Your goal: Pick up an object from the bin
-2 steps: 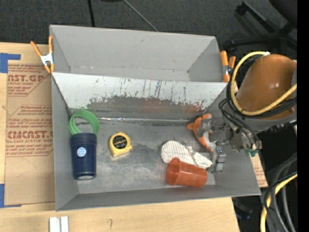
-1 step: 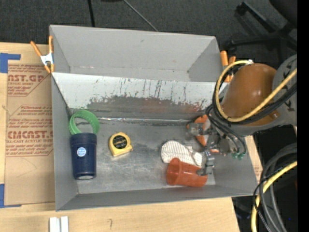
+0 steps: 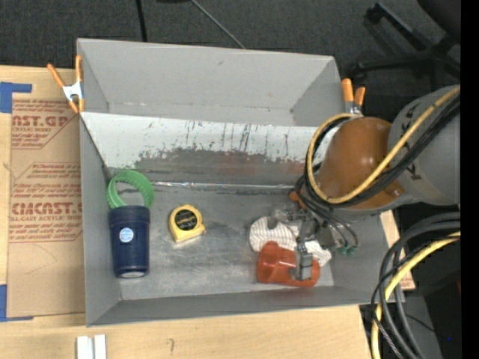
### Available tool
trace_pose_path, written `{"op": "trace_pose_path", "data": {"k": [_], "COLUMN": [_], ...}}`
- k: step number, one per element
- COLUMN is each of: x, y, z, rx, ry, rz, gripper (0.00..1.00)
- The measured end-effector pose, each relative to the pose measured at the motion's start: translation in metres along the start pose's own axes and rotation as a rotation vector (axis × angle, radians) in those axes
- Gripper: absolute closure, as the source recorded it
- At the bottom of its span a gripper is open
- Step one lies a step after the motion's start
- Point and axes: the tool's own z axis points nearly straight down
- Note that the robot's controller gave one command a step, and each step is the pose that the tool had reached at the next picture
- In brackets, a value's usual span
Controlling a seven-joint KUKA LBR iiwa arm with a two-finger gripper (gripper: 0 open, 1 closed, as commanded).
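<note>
Jaws are seen low in the near right part of the bin [image 3: 217,271], set on the right end of a red-orange plastic piece [image 3: 274,265] that lies on the floor close to the front wall. Whether they are spread or pressed together cannot be told, as their dark metal is viewed from above against the piece, so a pinch on it cannot be confirmed.

At the near left, well apart, a navy cylindrical container [image 3: 129,239] with a round pale label is found, its pale-rimmed end turned toward the front wall. Just behind the red-orange piece and touching it, a white knitted bundle [image 3: 268,232] is seen, partly covered by the wrist hardware. Between the bundle and the container, a yellow tape measure [image 3: 185,224] is laid flat on the floor. A green ring [image 3: 129,188] is placed at the container's far end, touching it.

Farther back, the sloping rear wall is marked with dark scratches. At the far right, the arm's orange cover [image 3: 359,159] is looped by yellow-and-black cables [image 3: 327,137].
</note>
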Motion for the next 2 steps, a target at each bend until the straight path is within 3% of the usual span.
{"op": "trace_pose_path", "data": {"k": [1,2], "x": [-0.0081,-0.0081], "y": [0.0082,0.0082], "z": [0.048,0.048], "rx": [-0.001,-0.001], "ry": [0.004,0.003], "rz": [0.079,0.079], "gripper": [1.0,1.0]}}
